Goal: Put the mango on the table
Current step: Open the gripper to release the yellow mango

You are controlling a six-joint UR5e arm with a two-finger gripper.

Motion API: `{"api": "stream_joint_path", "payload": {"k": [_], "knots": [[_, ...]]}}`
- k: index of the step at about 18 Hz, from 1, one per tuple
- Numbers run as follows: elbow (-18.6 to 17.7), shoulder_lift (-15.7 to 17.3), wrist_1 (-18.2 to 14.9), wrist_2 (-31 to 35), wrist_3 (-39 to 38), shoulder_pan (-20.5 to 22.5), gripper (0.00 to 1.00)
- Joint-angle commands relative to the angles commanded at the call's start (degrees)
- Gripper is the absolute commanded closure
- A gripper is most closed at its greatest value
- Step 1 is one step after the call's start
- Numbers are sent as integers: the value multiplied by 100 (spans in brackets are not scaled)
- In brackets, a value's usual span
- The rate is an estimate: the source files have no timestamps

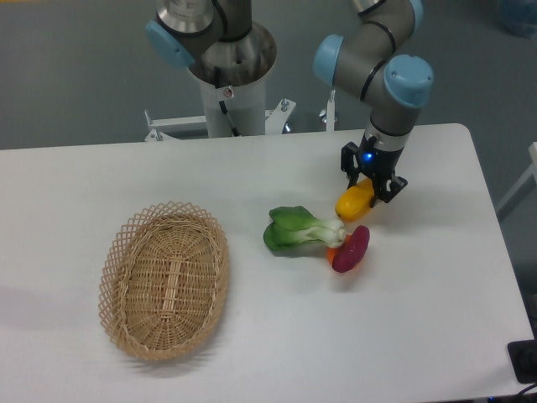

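The mango is a glossy yellow-orange oval, tilted, held just above the white table right of centre. My gripper points straight down and is shut on the mango's upper right end, with black fingers on either side. The mango's lower left end hangs close to the leafy green vegetable and the magenta piece; I cannot tell whether it touches them.
A green leafy vegetable lies at mid-table, with a magenta-red oval piece and a small orange bit beside it. A wicker basket sits on the left. The robot's base column stands behind the far edge.
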Motion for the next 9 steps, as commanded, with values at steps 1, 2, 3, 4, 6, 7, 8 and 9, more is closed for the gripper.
{"api": "stream_joint_path", "payload": {"k": [1, 2, 3, 4, 6, 7, 8, 9], "knots": [[9, 9, 0, 0, -17, -26, 1], [52, 17, 9, 0, -44, -44, 1], [105, 44, 9, 0, -105, -44, 0], [149, 53, 9, 0, -97, -44, 0], [254, 62, 9, -9, -97, -44, 0], [298, 62, 9, -9, -97, -44, 0], [334, 62, 0, -9, -105, -44, 0], [395, 62, -17, -17, -131, -53, 0]]}}
